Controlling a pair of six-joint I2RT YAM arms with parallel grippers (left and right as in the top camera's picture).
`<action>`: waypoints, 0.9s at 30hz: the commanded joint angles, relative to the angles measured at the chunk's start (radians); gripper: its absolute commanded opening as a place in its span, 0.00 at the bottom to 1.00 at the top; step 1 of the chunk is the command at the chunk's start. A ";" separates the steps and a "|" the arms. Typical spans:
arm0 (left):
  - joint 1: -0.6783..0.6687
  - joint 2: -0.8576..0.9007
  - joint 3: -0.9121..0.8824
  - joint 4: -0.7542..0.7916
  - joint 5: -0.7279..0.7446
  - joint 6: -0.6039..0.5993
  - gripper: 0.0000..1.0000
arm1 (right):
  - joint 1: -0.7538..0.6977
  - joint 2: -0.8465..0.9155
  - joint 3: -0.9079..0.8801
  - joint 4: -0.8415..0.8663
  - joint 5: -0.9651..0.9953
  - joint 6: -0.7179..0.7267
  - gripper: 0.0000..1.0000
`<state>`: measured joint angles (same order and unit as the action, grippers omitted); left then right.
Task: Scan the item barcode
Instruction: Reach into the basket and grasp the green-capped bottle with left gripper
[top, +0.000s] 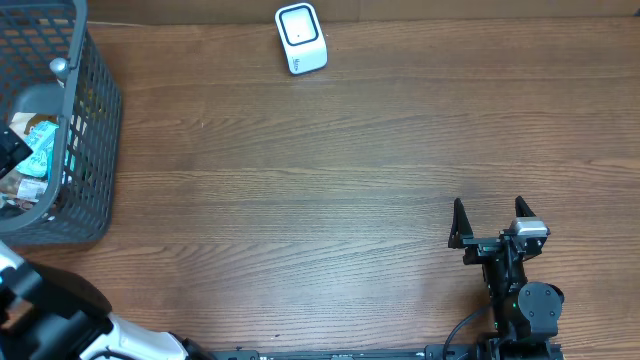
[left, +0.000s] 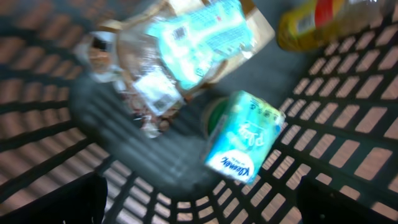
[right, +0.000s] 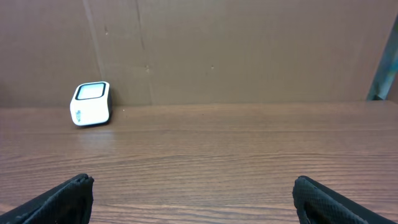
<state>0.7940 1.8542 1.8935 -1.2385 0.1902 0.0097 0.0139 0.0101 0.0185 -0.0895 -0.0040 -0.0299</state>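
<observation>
The white barcode scanner (top: 300, 38) stands at the table's far edge, and shows far left as the scanner (right: 91, 103) in the right wrist view. The items lie in a grey mesh basket (top: 95, 150) at the left. My left gripper (left: 202, 208) hangs open above them, holding nothing. Below it are a teal Kleenex tissue pack (left: 242, 137), a brown bag with a teal label (left: 199, 31), a clear packet (left: 149, 93) and a yellow bottle (left: 323, 22), all blurred. My right gripper (top: 490, 218) rests open over bare table at the near right, with nothing between its fingers (right: 62, 199).
The wooden table (top: 320, 200) stretches between basket and right arm. A brown cardboard wall (right: 217, 50) rises behind the scanner. The left arm's body (top: 50, 315) fills the near left corner. The basket's mesh walls (left: 348, 124) surround the left gripper.
</observation>
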 joint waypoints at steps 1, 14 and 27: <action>0.003 0.078 0.013 -0.002 0.173 0.116 1.00 | -0.002 -0.007 -0.011 0.006 -0.008 -0.004 1.00; -0.039 0.214 0.013 -0.008 0.192 0.200 1.00 | -0.002 -0.007 -0.011 0.006 -0.008 -0.004 1.00; -0.140 0.285 0.013 -0.002 -0.051 0.192 0.99 | -0.002 -0.007 -0.011 0.006 -0.008 -0.004 1.00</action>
<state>0.6823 2.1193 1.8935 -1.2331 0.2134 0.1867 0.0135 0.0101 0.0185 -0.0895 -0.0040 -0.0299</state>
